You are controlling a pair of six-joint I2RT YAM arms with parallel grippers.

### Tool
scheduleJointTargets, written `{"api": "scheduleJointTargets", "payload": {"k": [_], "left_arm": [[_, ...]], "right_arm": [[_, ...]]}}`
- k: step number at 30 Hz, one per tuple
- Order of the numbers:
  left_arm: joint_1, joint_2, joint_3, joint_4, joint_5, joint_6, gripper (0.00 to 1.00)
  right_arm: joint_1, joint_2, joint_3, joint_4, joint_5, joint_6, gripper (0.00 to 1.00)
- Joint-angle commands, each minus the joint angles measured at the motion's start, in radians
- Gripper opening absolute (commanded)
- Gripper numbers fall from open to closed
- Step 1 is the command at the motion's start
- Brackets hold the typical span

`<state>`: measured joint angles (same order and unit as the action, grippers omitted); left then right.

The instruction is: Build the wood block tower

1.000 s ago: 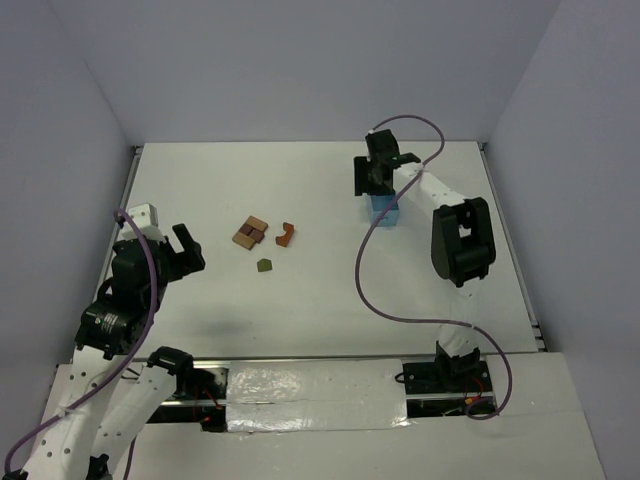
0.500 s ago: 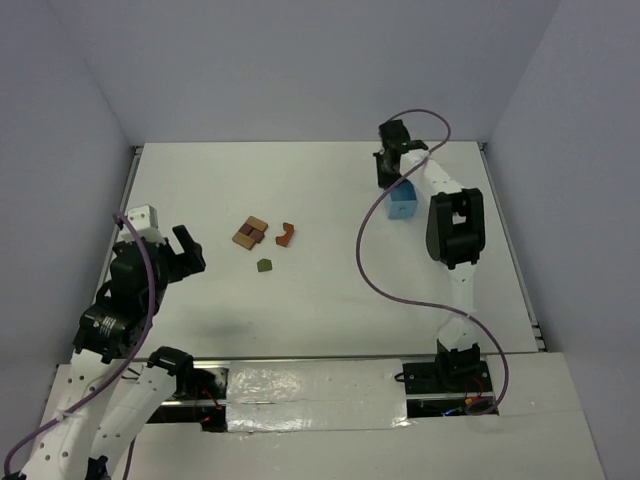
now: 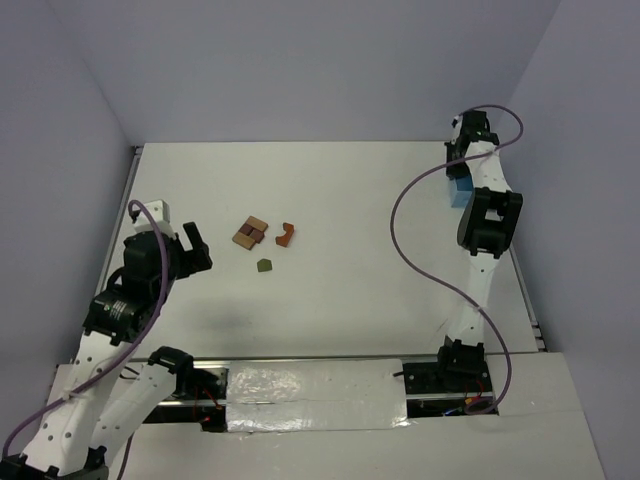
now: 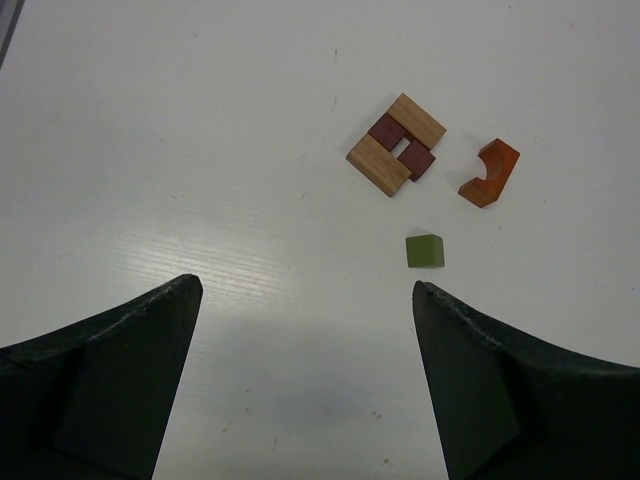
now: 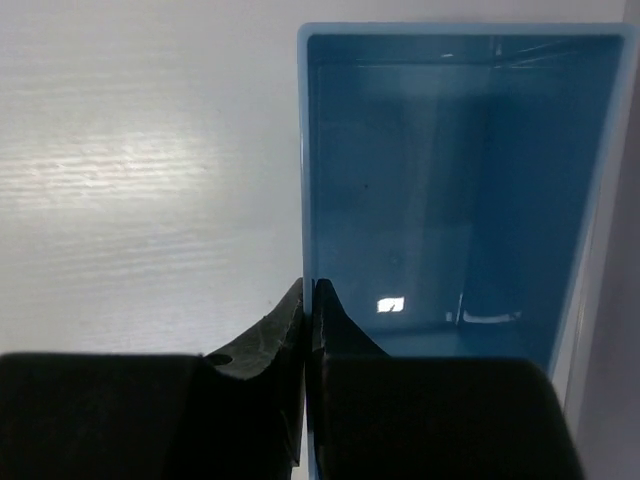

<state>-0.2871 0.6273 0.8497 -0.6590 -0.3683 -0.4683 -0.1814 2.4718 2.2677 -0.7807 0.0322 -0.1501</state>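
Blocks (image 4: 397, 145) loose and flat left of centre, unstacked, judged light, rigid, smooth, best pinched across flat parallel faces; left gripper (image 4: 305, 288) gaping on their left; right gripper (image 5: 310, 292) clamped on blue box (image 5: 305, 150) wall, far right.

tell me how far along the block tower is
Done: the blue box looks empty. In hand: the right gripper is shut on the box's wall; the left gripper hangs open, holding nothing. Left: all the stacking; the tan and brown pieces, orange arch and green cube lie unstacked.
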Motion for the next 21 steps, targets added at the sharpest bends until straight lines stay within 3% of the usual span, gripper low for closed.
{"api": "scheduleJointTargets", "payload": {"k": [1,4,6,8,10,11,12,17,19,21], "left_arm": [[-0.004,0.008,0.005,0.038,-0.003,0.026,0.99],[-0.004,0.008,0.005,0.035,-0.011,0.025,1.00],[-0.004,0.014,0.005,0.035,-0.011,0.025,1.00],[-0.004,0.021,0.006,0.035,-0.014,0.026,0.99],[-0.004,0.026,0.006,0.035,-0.012,0.025,1.00],[-0.004,0.025,0.008,0.033,-0.014,0.026,1.00],[-0.004,0.025,0.006,0.033,-0.012,0.026,1.00],[-0.004,0.018,0.008,0.030,-0.021,0.023,1.00],[-0.006,0.011,0.006,0.029,-0.026,0.020,0.99],[-0.004,0.006,0.006,0.025,-0.035,0.017,0.99]], "right_arm": [[0.016,0.042,0.122,-0.061,-0.101,-0.072,0.09],[0.013,0.044,0.131,-0.049,-0.118,-0.077,0.21],[0.013,0.033,0.130,-0.040,-0.114,-0.072,0.36],[0.013,0.026,0.133,-0.043,-0.112,-0.068,0.42],[0.016,0.001,0.138,-0.048,-0.112,-0.057,0.60],[0.017,-0.026,0.141,-0.057,-0.110,-0.042,0.75],[0.019,-0.046,0.142,-0.058,-0.106,-0.033,0.99],[0.087,-0.286,0.096,-0.028,-0.083,0.027,1.00],[0.132,-0.408,-0.034,0.041,-0.018,0.096,1.00],[0.233,-0.629,-0.178,0.197,0.063,0.142,1.00]]}}
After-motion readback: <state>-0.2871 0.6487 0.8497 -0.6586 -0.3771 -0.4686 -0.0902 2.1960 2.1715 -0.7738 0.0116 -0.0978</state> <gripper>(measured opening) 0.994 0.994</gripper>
